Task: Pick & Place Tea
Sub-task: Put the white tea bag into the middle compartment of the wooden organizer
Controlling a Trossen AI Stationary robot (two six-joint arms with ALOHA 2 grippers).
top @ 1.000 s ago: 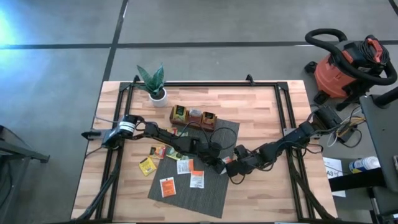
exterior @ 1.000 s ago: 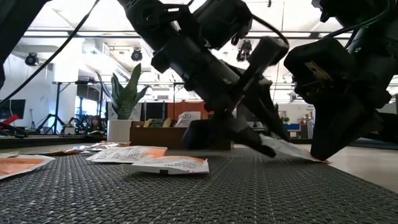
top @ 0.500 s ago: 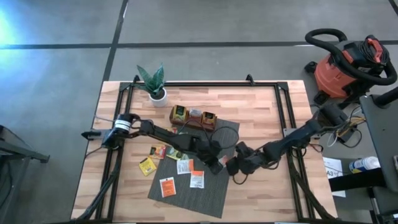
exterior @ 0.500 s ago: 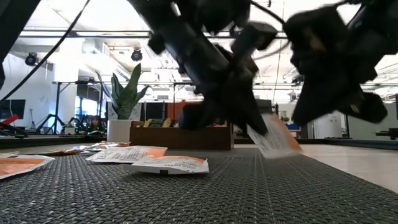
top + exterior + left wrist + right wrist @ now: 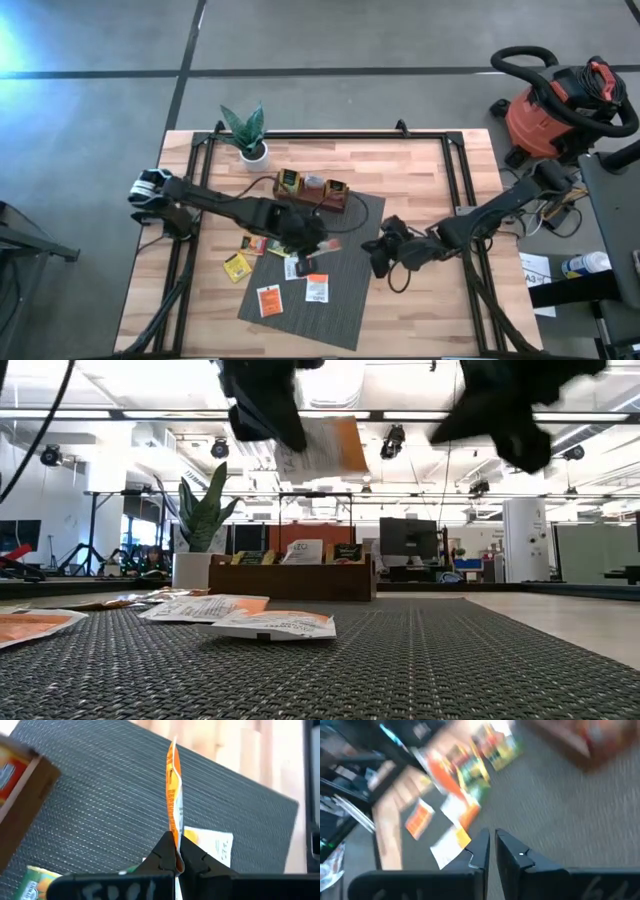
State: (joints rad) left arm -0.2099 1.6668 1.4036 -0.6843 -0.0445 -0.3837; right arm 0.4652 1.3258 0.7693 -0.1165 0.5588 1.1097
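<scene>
Left gripper clamped tight on a white-and-orange tea sachet, pinched at its near edge btwn both fingertips. Sachet seen edge-on, sticking straight out ahead of the fingers, clear of the surface below. Under it all, the grey woven mat, w/ bare wood tabletop past the mat's far edge. Just beyond the fingers on one side, another white sachet w/ an orange corner, flat on the mat. On the other side, corner of the wooden tray, something red inside it, and a green-and-yellow sachet close by the gripper body.
</scene>
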